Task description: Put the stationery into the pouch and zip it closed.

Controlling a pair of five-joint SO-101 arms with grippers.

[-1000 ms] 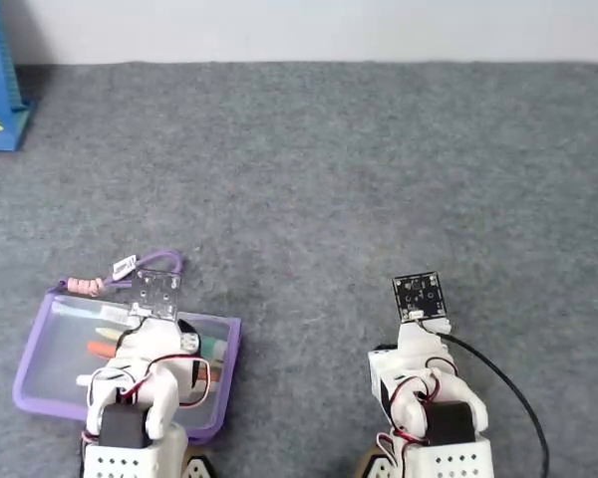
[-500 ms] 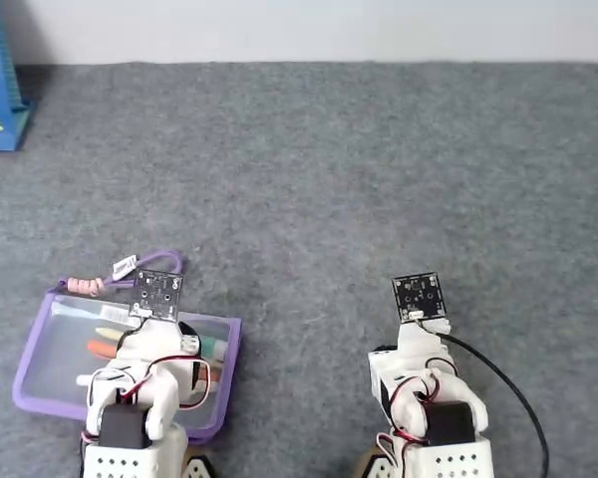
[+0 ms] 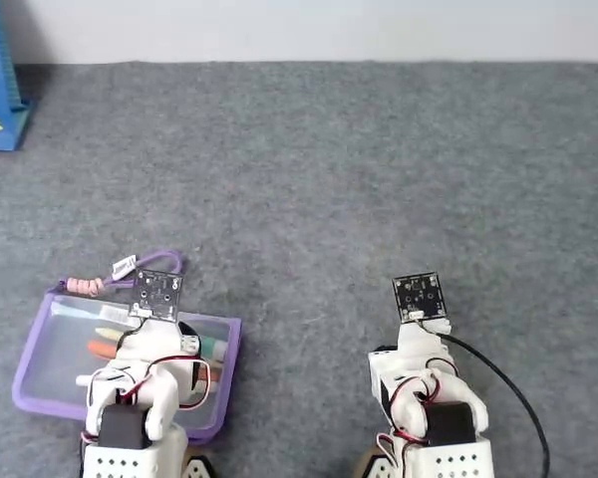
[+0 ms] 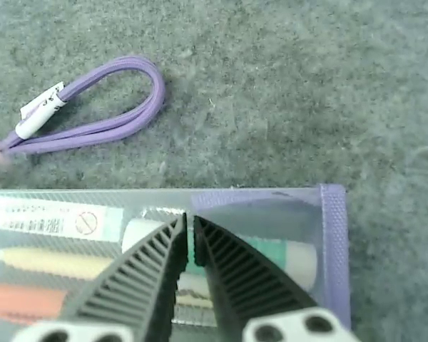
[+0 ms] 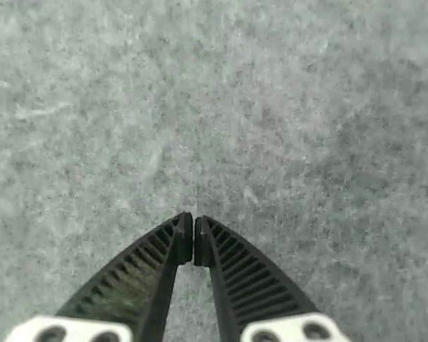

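Grey carpet point(image 3: 329, 179): left end effector point(image 4: 187, 226), closed, over the pouch point(image 4: 334, 242); right end effector point(image 5: 193, 239) closed.

Lighting's soft and even everywhere, looks like diffuse room light from overhead. Just past the left gripper point(image 4: 187, 222) fingertips point(image 4: 164, 249), the clear skin of the pouch point(image 4: 334, 242) picks up a mild milky sheen. Farther out from the fingers, the purple loop point(image 4: 121, 92) lays a thin, soft-edged shadow on the grey mat point(image 4: 307, 85). Ahead of the right gripper point(image 5: 193, 221) the mat is lit flat and bright. From above, the wall point(image 3: 309, 30) is the brightest patch, and the mat darkens a touch right beside it
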